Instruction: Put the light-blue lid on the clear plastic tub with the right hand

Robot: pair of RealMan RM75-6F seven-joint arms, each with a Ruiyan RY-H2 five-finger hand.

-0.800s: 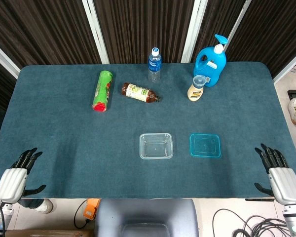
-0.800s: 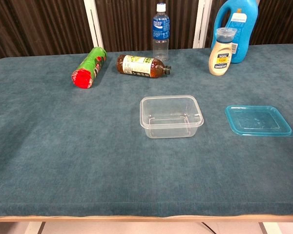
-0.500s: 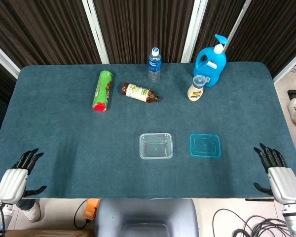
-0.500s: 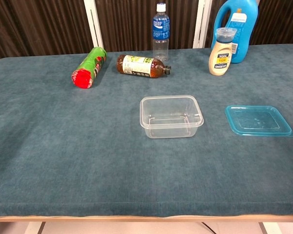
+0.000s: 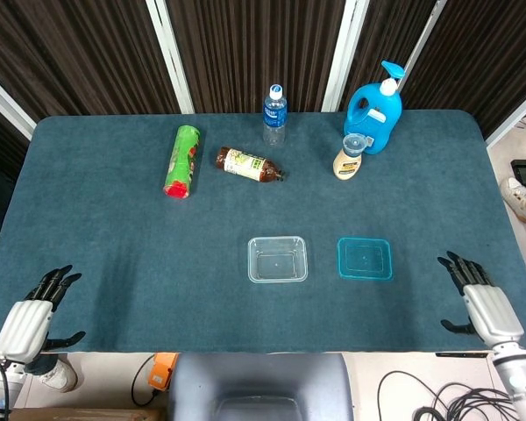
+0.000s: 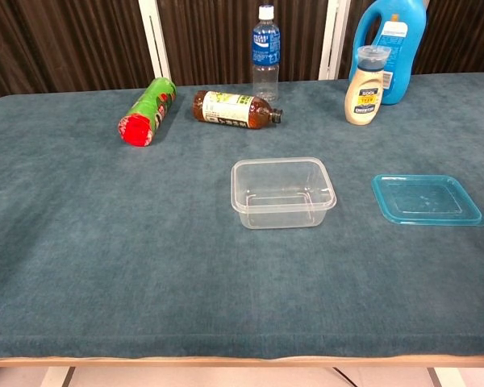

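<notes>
The light-blue lid point(image 5: 365, 259) lies flat just beside the clear plastic tub point(image 5: 277, 259), easy to reach for the right hand point(image 5: 480, 303), which moves nearby, fingers spread, holding nothing.

Dark teal felt tabletop point(image 5: 114, 237). Green cylindrical snack can with red end point(image 5: 182, 160) lying at 10 o'clock; brown glass bottle point(image 5: 249, 164) on its side just right. Upright clear water bottle, blue label point(image 5: 274, 115) at 12. Big blue detergent jug point(image 5: 374, 109) at 1, beige squeeze bottle point(image 5: 350, 157) standing just in front.
</notes>
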